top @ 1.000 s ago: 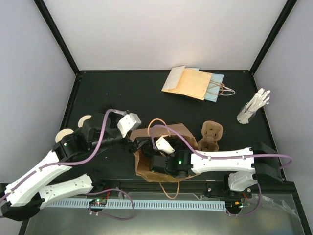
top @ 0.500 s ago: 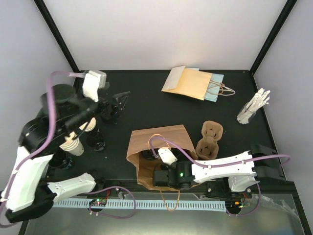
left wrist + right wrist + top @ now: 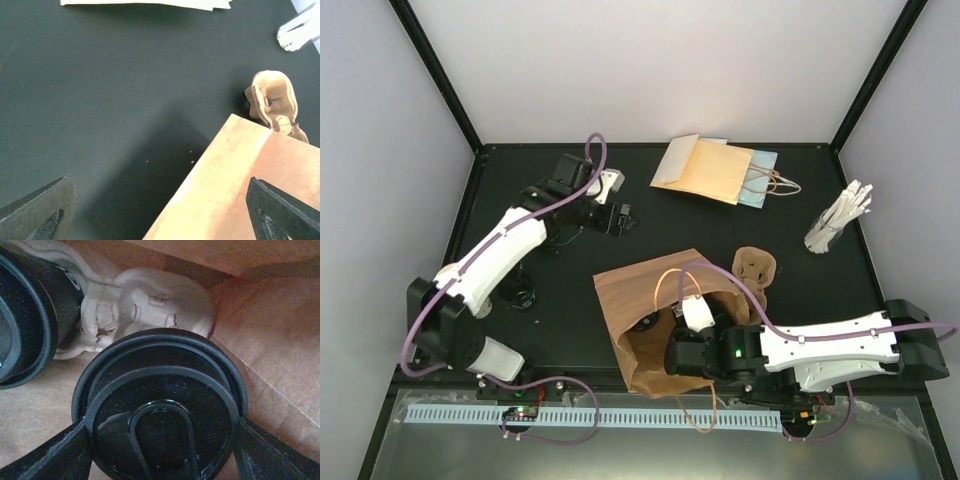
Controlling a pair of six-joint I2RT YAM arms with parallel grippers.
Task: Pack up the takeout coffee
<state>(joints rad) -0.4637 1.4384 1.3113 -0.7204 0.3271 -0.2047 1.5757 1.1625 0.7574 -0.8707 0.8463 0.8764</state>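
Swinging left gripper [image 3: 620, 218] away from its raised pose at 9 o'clock half a second back, now reaching out toward 11 o'clock of the table [image 3: 820, 280], fingers spread wide and carrying nothing, wrist view looking down on bare tabletop plus a flank of the brown paper bag [image 3: 640, 295]. Keeping right gripper [image 3: 162, 427] buried in the bag mouth at 6 o'clock, fingers pressing both sides of a lidded coffee cup [image 3: 160, 390], so gripping it by the look. Finding the bag more open and shifted toward 5 o'clock than half a second back. Reading that as clearing off on the left side and cup-seating under way on the right. Listing bag contents: gripped cup at centre; second coffee cup [image 3: 30, 320] just beside at its 10 o'clock, black sleeve and lid showing; pale moulded piece [image 3: 150, 305] at 12 o'clock, touching both, identity unclear. Noting brown cup carrier [image 3: 755, 265] outside at the bag's 2 o'clock, nothing seen in it. Judging both coffees bagged, release remaining.
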